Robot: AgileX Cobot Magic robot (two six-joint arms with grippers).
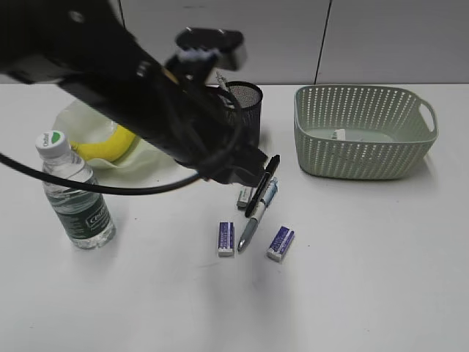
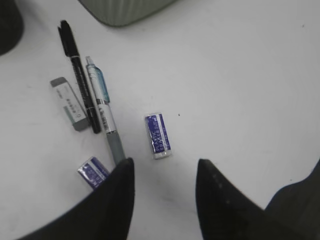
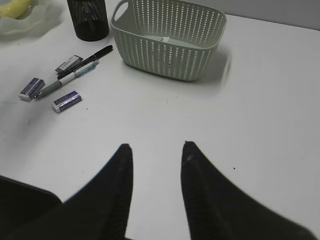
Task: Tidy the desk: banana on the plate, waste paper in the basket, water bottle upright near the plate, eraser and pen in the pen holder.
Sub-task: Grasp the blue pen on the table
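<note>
We take the pen holder (image 1: 245, 108) as our mark: it stands at the back of the desk (image 1: 366, 279), partly hidden behind the left arm. Left of it lies the plate (image 1: 139, 158), much of it covered by that arm, with the banana (image 1: 110, 145) on it, only one end showing. Further left and nearer us the water bottle (image 1: 73, 194) stands upright. Right of the holder sits the basket (image 1: 363, 132); a small pale scrap inside may be the waste paper (image 1: 338, 134), though it is too small to be sure. In front of the holder lie a black pen (image 2: 77, 75) and a clear-barrelled pen (image 2: 102, 107) side by side, touching a grey eraser (image 2: 69, 103), with two blue-sleeved erasers (image 2: 158, 135) nearer. The left gripper (image 2: 162, 175) hangs above these, its fingers apart and empty. The right gripper (image 3: 156, 150) is likewise spread over bare desk, well apart from the holder; the exterior view does not show it.
</note>
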